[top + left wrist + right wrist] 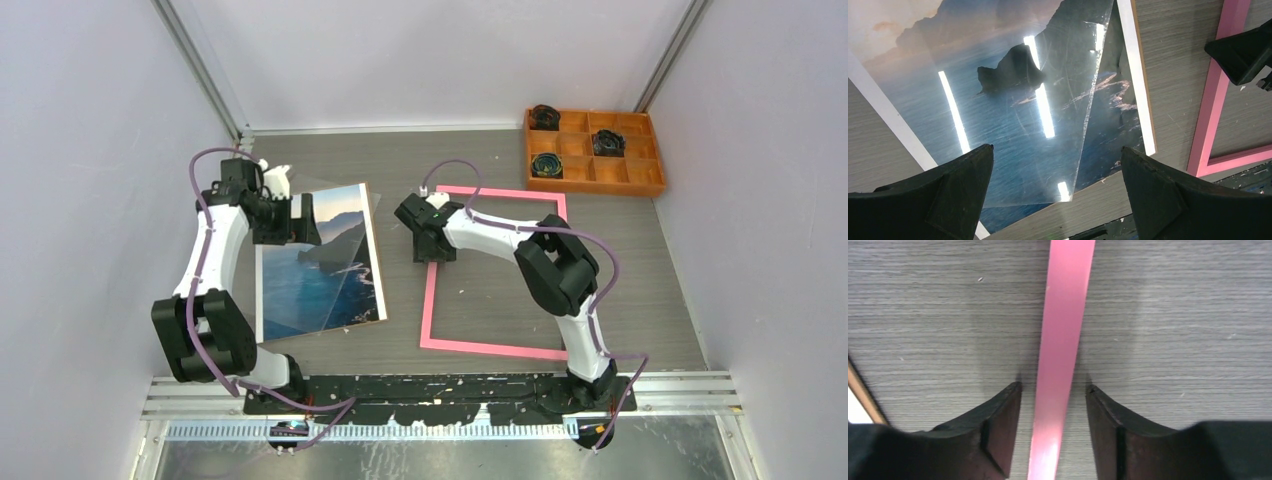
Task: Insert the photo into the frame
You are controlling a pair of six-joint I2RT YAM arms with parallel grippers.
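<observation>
The photo (pixel 318 272), a blue seascape with dark mountains, lies flat on the table's left half. A clear plastic sheet (pixel 1013 150) lies skewed over it. My left gripper (pixel 291 216) hovers open over the photo's far end, and in the left wrist view its fingers (pixel 1055 150) stand wide apart with nothing between them. The pink frame (pixel 490 348) lies flat to the right. My right gripper (pixel 432 250) is down at the frame's left rail (pixel 1063 330). Its jaws (pixel 1054 387) straddle the rail, with a thin gap showing on each side.
An orange compartment tray (pixel 595 187) with dark round objects in some cells stands at the back right. White walls close in the table on three sides. A thin brown edge (pixel 1140 75) runs along the photo's white border. The pink frame (pixel 1215 100) also shows in the left wrist view.
</observation>
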